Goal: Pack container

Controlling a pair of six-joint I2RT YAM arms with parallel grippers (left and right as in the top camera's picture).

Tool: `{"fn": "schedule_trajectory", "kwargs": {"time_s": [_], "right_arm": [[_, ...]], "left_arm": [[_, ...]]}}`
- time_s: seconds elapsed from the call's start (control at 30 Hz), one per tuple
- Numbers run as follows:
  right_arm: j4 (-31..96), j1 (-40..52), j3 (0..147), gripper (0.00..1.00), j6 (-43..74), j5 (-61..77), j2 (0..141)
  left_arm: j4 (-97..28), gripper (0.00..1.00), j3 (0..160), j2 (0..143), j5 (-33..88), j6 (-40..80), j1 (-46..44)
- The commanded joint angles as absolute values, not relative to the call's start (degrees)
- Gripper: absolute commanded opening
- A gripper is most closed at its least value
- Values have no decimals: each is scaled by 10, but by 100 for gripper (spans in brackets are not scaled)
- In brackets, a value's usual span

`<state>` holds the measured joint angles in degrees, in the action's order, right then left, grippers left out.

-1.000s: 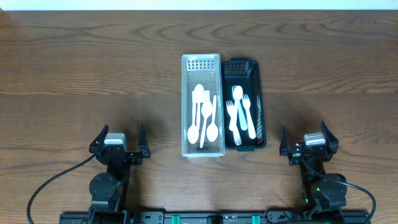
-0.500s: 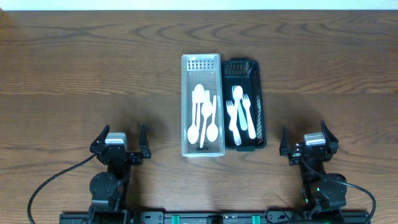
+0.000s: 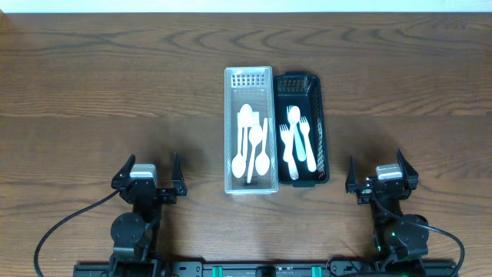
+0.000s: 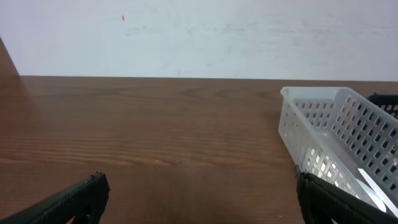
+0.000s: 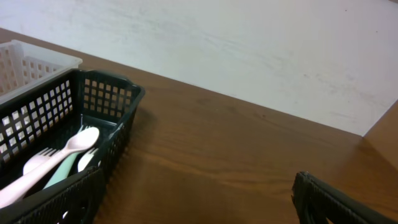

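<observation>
At the middle of the wooden table (image 3: 115, 85) two long slotted baskets lie side by side, long walls touching. The white basket (image 3: 228, 131) sits on the 9 o'clock side and the black basket (image 3: 324, 131) on the 3 o'clock side. Inside the white one lie white spoons (image 3: 251, 150), bowls split between 12 and 6 o'clock. The black one holds pale forks (image 3: 296, 142) with a spoon among them, heads toward 12 o'clock.

Down at 7 o'clock in the overhead view the left gripper (image 3: 150, 171) rests near the table's front edge, its jaws spread wide with nothing between them. It is well apart from both baskets. At 5 o'clock the right gripper (image 3: 377, 172) rests the same way, jaws wide and empty.

From the left wrist, the white basket's far corner shows at 3 o'clock, bare wood between the two dark fingertips (image 4: 68, 202). From the right wrist, the black basket fills the 9 o'clock side, a light wall (image 5: 249, 43) behind the table.
</observation>
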<state>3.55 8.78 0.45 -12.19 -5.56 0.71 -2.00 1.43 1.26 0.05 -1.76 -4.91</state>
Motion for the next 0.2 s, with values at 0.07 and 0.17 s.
{"fn": "schedule_trajectory", "kwargs": {"time_s": [0.07,0.17], "right_arm": [[38,82,3,99,-127,-51,3],[38,82,3,99,-127,-51,3]], "left_arm": [[-42,98,3,14,2,-23,-46],[-42,98,3,14,2,-23,-46]]}}
